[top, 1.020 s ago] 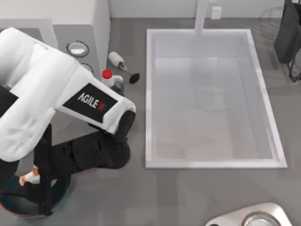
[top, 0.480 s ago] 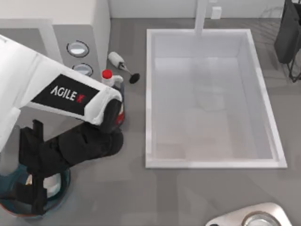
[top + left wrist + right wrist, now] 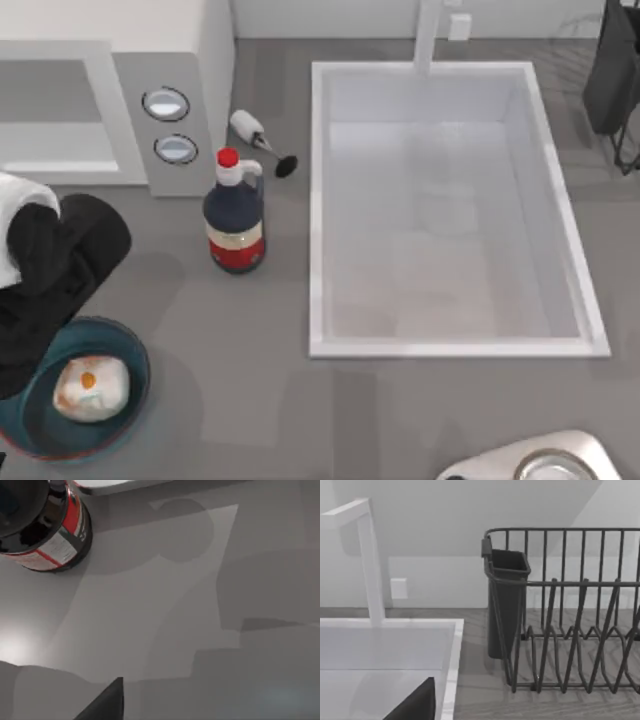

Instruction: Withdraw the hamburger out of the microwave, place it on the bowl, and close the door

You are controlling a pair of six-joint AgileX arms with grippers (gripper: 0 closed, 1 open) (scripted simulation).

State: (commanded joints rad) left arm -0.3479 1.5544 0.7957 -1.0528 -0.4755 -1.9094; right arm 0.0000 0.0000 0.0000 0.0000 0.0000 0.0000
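Resting in the bowl [image 3: 30,430], the hamburger [image 3: 92,388]; left gripper's finger state impossible to tell.

The grey counter [image 3: 260,400] carries the microwave [image 3: 180,60] at its far left, with a dark bottle [image 3: 235,215] standing just in front of it and a small white brush [image 3: 258,138] lying beside the bottle. The bowl [image 3: 30,430] sits at the near left corner. A white sink [image 3: 450,210] is sunk into the middle, and a dark wire dish rack [image 3: 570,625] stands at the far right. A silver pan [image 3: 545,462] rests at the near right edge.
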